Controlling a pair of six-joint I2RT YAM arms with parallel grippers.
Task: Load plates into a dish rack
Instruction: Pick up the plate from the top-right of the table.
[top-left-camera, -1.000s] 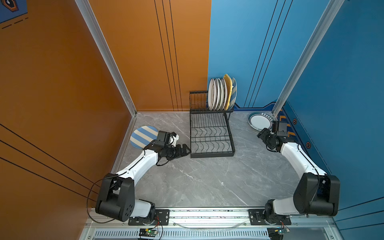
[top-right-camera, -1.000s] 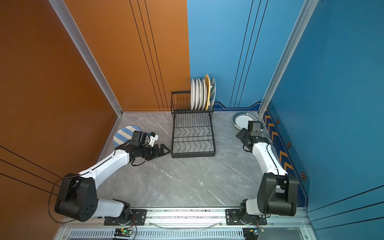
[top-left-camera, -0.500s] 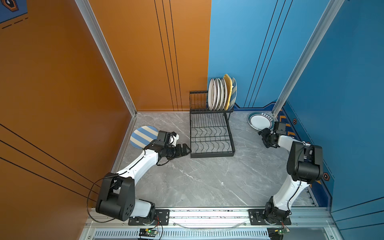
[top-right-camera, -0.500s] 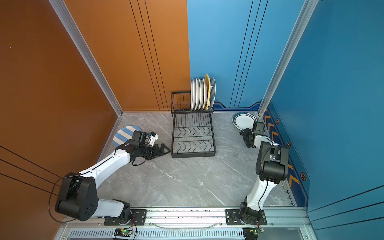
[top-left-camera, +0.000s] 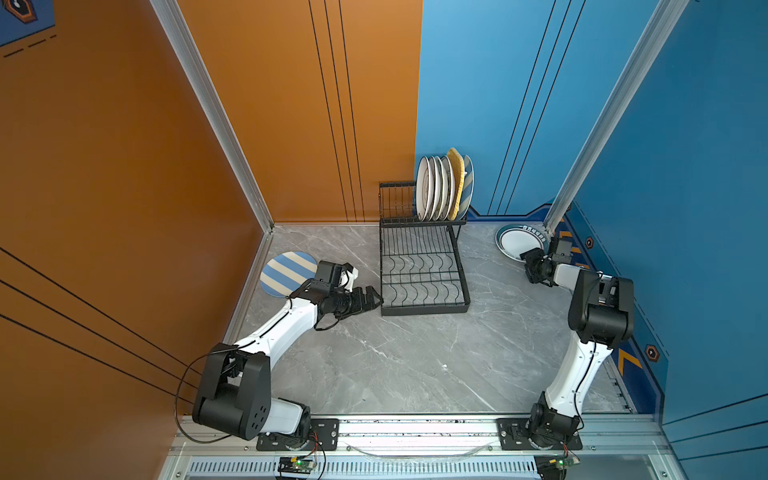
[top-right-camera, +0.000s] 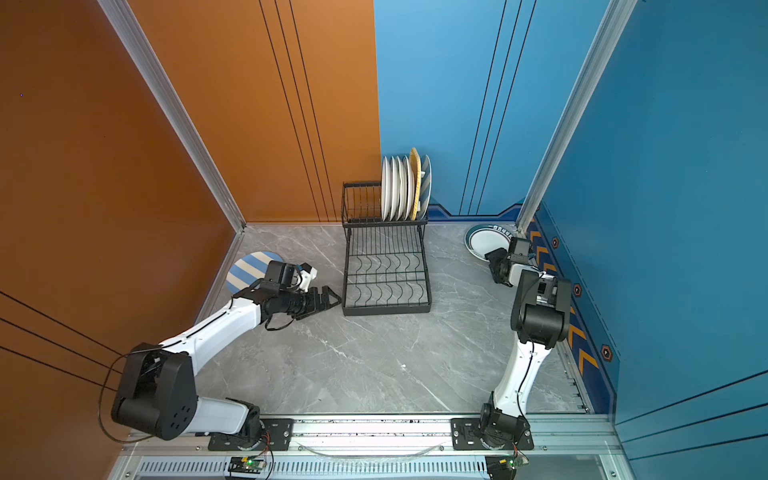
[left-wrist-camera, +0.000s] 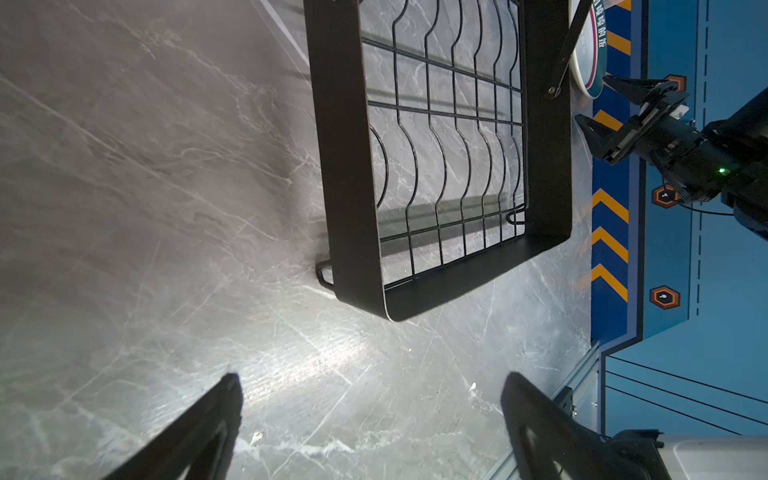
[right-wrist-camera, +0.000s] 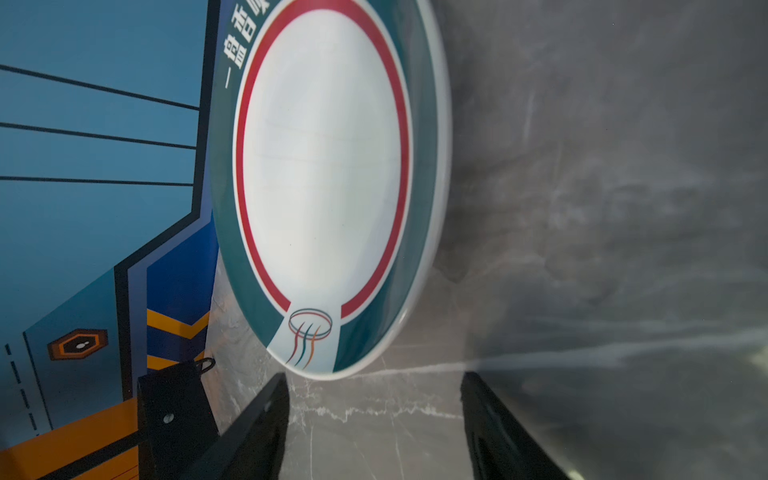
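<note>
Now: my right hand spread, empty, just short of the teal-rimmed plate lying on the tabletop right of the dish rack; left hand spread, empty, beside the rack's front left corner; racked plates upright in its upper tier.

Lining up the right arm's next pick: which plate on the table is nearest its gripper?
The teal-rimmed plate with the red ring, flat by the blue wall, just ahead of the right gripper. The striped plate lies beyond the dish rack.

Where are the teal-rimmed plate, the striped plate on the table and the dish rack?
teal-rimmed plate (top-left-camera: 519, 243), top view, white centre.
striped plate on the table (top-left-camera: 286, 272), top view, striped face.
dish rack (top-left-camera: 424, 309), top view, front wall.
</note>
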